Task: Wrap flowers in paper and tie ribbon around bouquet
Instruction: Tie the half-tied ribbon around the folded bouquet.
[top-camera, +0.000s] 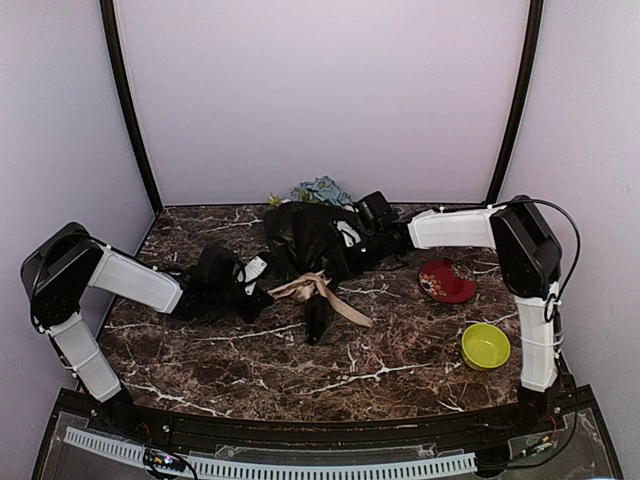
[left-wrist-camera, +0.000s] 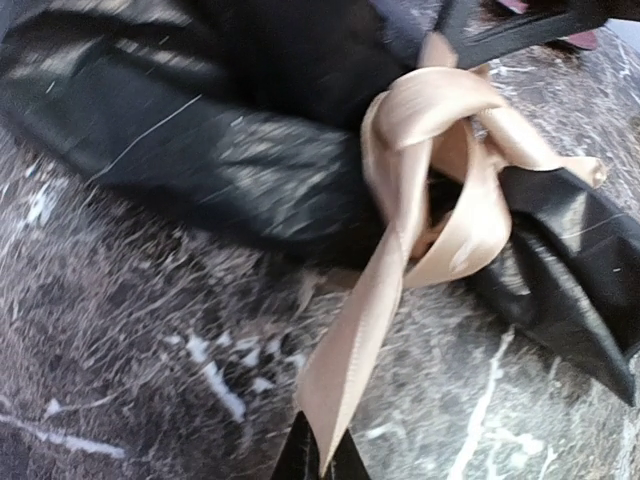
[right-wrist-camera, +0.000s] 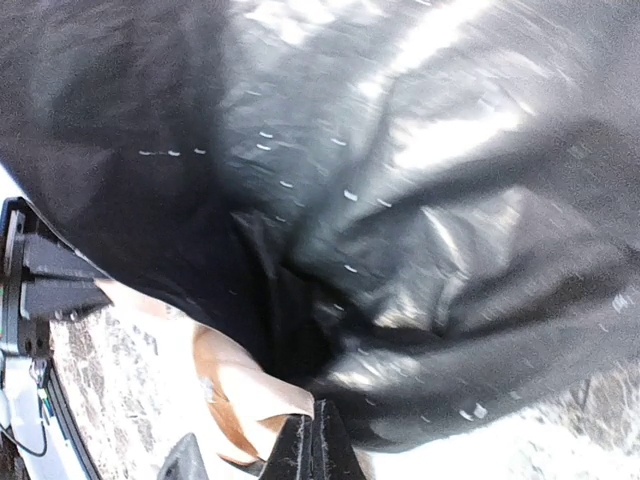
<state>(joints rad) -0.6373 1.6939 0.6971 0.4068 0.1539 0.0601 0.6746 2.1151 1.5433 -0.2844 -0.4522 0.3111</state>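
At the bottom edge of the left wrist view, the left claw (left-wrist-camera: 320, 455) was pressed together on the loose tail of the flat beige satin ribbon (left-wrist-camera: 395, 190). That tail ran up from the tips into slack loops around the narrow waist of the bundle. The right claw (right-wrist-camera: 313, 448) was pressed together too, its tips right against a crumpled fold of the thin glossy black paper (right-wrist-camera: 400, 200). Whether any of that fold was pinched could not be told from its own camera.

Seen from above, the black paper-wrapped bouquet (top-camera: 310, 240) lay on its side across the middle of the dark marbled bench (top-camera: 300, 370). The blue and green artificial flowers (top-camera: 322, 190) poked out of its wide far end, and the ribbon's other tail trailed toward the near right. A small red plate (top-camera: 447, 281) and a yellow-green bowl (top-camera: 486, 346) sat well apart on the right.

The knot looked unfinished, so tightening seemed to be the step in hand. Several things could go wrong from here:
- The slick satin could slide out of the narrow tips under a sharp pull.
- If the right claw was not truly anchoring the paper, the pull might drag the light bundle along the bench instead of cinching the loops.
- The loops could also slip down the taper and off the narrow end.
- Too hard a tug might crease or open the wrap and free the stems.
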